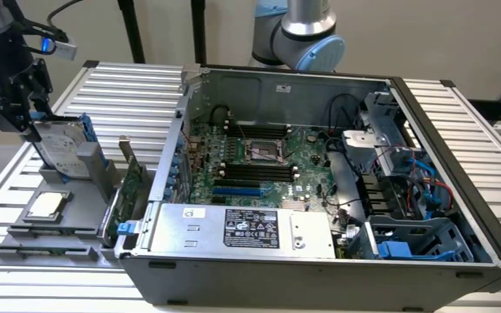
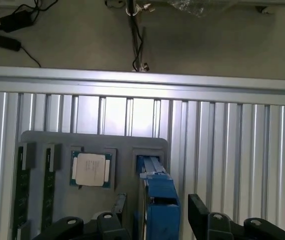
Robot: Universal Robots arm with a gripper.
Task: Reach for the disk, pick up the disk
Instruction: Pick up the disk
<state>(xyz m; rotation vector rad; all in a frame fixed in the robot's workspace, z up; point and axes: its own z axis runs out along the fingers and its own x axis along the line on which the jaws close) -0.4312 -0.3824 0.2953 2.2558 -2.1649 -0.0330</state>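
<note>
Right now I am at the end of the reach, and nothing is lifted yet. The open computer case (image 1: 320, 282) takes up most of the slatted surface (image 1: 128, 85). The grey tray (image 2: 123, 142) lies at the case's 9 o'clock. The disk (image 1: 60, 149) stands on edge in the tray's slot, in its blue frame. My tool (image 2: 157, 202) straddles it with the fingers (image 2: 198, 212) apart, one on each side, not clamped. I judge the grasp calls for a square squeeze on the flat faces. A small chip (image 1: 46, 205) lies at the disk's 7 o'clock.
</note>
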